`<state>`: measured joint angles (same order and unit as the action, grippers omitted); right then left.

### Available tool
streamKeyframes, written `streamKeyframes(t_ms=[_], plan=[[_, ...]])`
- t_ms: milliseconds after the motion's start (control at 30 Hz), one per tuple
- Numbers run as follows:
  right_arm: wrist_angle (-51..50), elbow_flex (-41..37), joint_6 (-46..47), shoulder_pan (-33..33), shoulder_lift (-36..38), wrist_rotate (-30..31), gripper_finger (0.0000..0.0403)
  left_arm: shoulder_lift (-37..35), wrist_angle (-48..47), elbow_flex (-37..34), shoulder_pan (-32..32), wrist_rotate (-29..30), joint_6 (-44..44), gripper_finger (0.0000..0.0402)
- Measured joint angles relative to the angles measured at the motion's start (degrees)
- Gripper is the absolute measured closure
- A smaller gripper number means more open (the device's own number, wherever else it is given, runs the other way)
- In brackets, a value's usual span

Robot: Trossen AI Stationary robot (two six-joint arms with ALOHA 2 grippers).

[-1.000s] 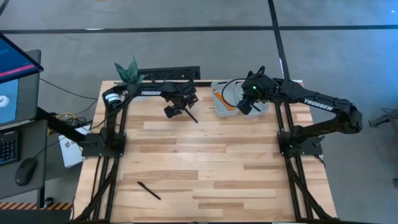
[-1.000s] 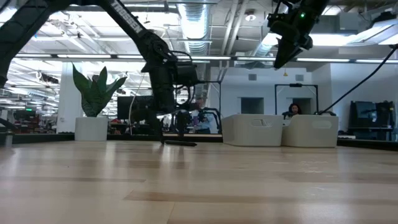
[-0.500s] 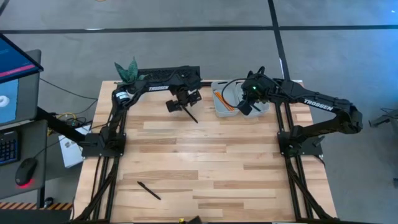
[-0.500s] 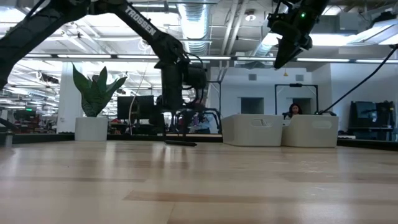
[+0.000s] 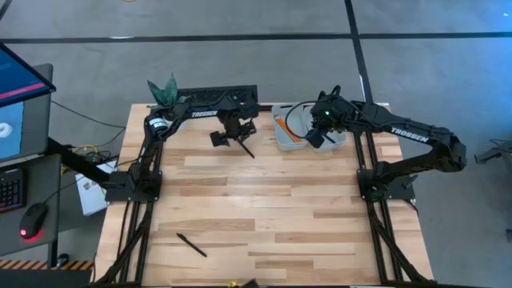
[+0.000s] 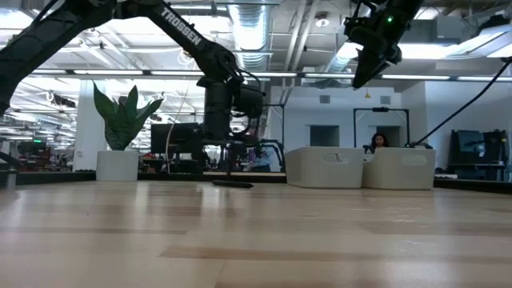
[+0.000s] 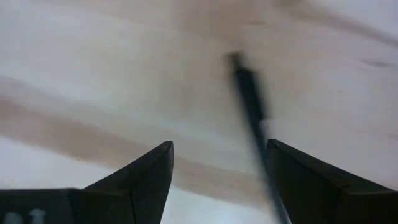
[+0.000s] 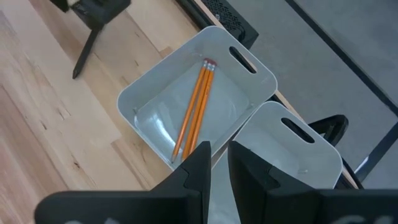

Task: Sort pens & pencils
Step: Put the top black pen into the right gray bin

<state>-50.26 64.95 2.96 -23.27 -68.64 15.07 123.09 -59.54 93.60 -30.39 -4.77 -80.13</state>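
One black pen [image 5: 245, 147] lies flat on the table near the far edge, also seen in the low view [image 6: 232, 184]. My left gripper [image 5: 231, 137] is open and low over it. In the left wrist view [image 7: 217, 155] its fingers stand on either side of the pen [image 7: 249, 106], which lies close to one finger. A second black pen [image 5: 192, 245] lies near the near-left corner. No third pen shows. The orange pencils [image 8: 196, 106] lie together inside a white bin [image 8: 249, 62]. My right gripper [image 5: 314, 138] hovers above the bins, slightly open and holding nothing [image 8: 214, 158].
Two white bins [image 5: 280, 144] [image 5: 340, 142] stand side by side at the far edge, right of centre. A potted plant [image 5: 164, 92] and a black strip [image 5: 224, 94] sit at the far-left edge. Bare wood fills the table's middle and near side.
My left gripper has shifted a little toward the far edge, turned at the wrist and settled over the far pen. The pen has stayed where it was. My right gripper has kept still above the bins.
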Motion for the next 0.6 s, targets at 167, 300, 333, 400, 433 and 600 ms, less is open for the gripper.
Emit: streamKeyframes(t_ms=[167,300,333,400,433,600], plan=[[0.0,0.0,0.0,0.0,0.0,0.0,0.0325,0.0,9.3,0.0,0.1,-0.5,0.6,0.0153],[0.0,0.0,0.0,0.0,0.0,0.0,0.0325,0.0,10.5,0.0,0.1,-0.4,0.3,0.0153],[0.0,0.0,0.0,0.0,0.0,0.0,0.0325,0.2,10.1,0.0,0.1,-0.2,0.3,0.0153],[0.0,0.0,0.0,0.0,0.0,0.0,0.0325,1.1,9.3,0.1,0.2,-0.7,0.2,0.0153],[0.0,0.0,0.0,0.0,0.0,0.0,0.0325,2.1,8.8,0.1,0.3,-1.5,0.1,0.0153],[0.0,0.0,-0.1,0.0,0.0,0.0,0.0325,3.1,7.0,1.6,0.9,0.5,-0.4,0.0161]])
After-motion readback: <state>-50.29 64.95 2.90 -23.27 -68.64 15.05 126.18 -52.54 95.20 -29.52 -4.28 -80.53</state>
